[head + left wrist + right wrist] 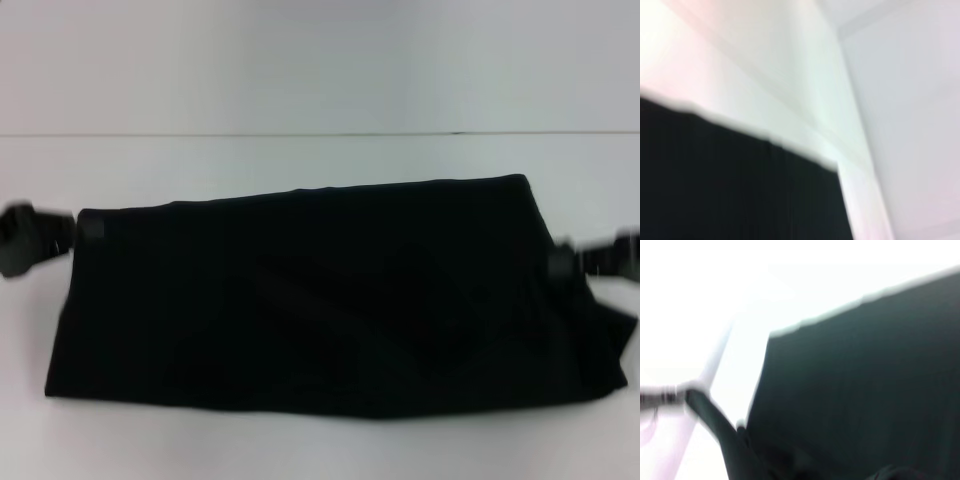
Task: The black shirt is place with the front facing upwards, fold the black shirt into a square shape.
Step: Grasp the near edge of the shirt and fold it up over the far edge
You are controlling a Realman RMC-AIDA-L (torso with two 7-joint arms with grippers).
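Note:
The black shirt [330, 300] lies as a wide dark band across the white table, plain side up, with no lettering showing. My left gripper [88, 229] is at its far left corner, and its fingers lap over the cloth there. At the shirt's right edge my right gripper [563, 263] holds the cloth the same way. A loose flap hangs out at the right end. The left wrist view shows the black shirt [730, 185] against the table, and the right wrist view shows the black shirt [860, 390] close up. Neither wrist view shows its own fingers.
The white table [320, 160] runs out behind the shirt to a pale wall. A strip of table [200, 445] shows in front of the shirt. Nothing else stands on it in view.

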